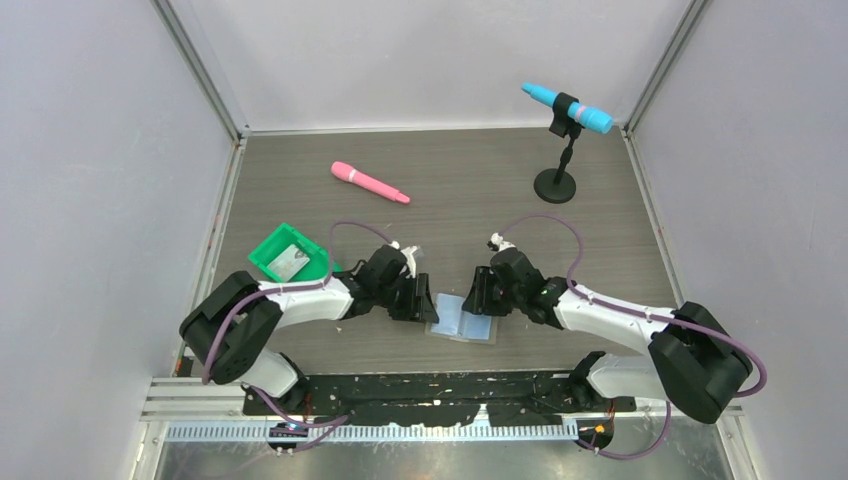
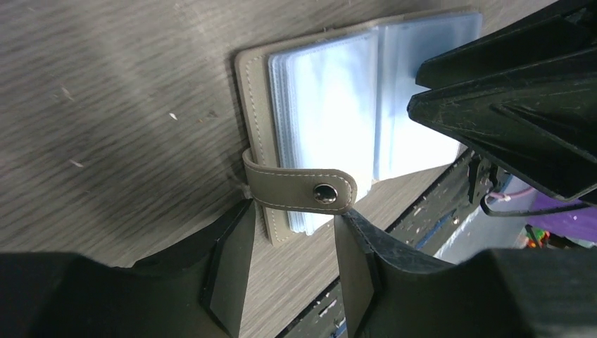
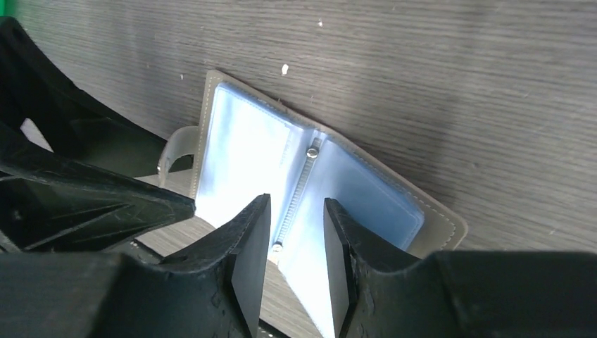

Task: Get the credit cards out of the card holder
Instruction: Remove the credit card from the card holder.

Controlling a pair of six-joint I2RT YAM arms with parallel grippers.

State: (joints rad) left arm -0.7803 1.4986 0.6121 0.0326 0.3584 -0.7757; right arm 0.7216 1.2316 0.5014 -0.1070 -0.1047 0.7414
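While the card holder lies spread open and flat close to the worktop's near edge, about midway along it, its grey stitched cover frames pale blue translucent pockets, and a grey strap with a metal snap folds over its left side. My left gripper reaches in low from the left, fingers parted either side of that strap, gripping nothing. My right gripper faces it from the right, fingers narrowly parted above the pockets' spine, empty.

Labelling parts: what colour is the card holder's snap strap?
The strap of the flat grey card holder is grey with pale stitching; left wrist view shows it best.
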